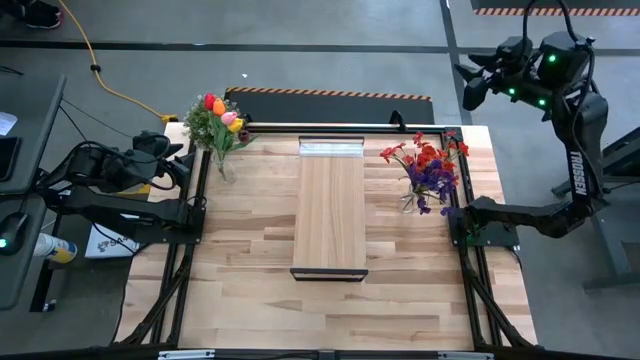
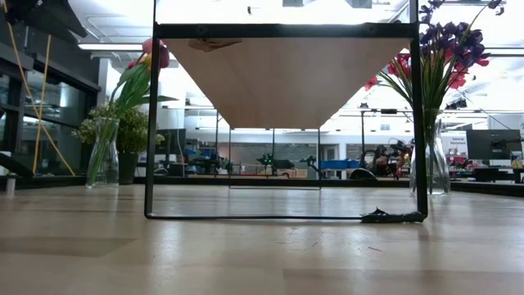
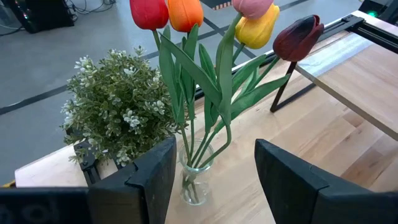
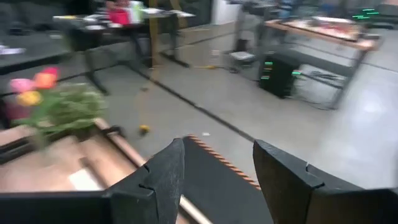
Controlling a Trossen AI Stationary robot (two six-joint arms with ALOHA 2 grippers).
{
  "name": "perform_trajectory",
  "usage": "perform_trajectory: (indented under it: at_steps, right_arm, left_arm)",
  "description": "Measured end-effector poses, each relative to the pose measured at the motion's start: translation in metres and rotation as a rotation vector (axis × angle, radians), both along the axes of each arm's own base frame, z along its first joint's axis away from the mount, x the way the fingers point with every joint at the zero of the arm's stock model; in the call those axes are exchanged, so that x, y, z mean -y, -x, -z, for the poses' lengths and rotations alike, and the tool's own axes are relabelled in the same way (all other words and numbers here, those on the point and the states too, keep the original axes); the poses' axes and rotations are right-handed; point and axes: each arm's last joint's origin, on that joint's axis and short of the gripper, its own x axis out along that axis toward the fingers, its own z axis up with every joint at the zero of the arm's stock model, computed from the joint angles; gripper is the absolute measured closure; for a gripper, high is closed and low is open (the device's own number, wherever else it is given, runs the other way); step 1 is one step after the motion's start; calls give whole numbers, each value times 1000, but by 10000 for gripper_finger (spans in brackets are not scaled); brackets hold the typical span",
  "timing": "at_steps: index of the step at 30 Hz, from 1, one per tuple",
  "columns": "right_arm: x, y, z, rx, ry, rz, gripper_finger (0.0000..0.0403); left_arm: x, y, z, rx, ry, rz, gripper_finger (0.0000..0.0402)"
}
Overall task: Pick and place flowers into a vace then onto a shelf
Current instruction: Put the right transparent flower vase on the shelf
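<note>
My left wrist view shows the tulips (image 3: 211, 37) in a glass vase (image 3: 196, 180) right before my open left pincer (image 3: 211, 180). From above, my right pincer (image 1: 475, 85) hangs open, off the desk (image 1: 250, 270).

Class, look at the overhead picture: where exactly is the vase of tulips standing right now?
In the high view the vase of tulips stands near the table's far left corner, beside the bushy potted plant, left of the shelf.

Grey concrete floor (image 1: 330, 60), yellow cable (image 1: 100, 75), workbenches (image 4: 317, 31) behind.
</note>
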Motion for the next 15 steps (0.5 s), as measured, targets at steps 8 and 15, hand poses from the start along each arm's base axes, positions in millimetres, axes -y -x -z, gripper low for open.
perform_trajectory:
  at_steps: [8, 15]
  right_arm:
    - [-41, 17, -1, 34, -10, -129, 224]
    - [-103, 51, -1, 58, 79, -115, 248]
  left_arm:
    - [0, 0, 0, 20, 18, -4, 153]
    - [0, -1, -1, 58, 40, -25, 153]
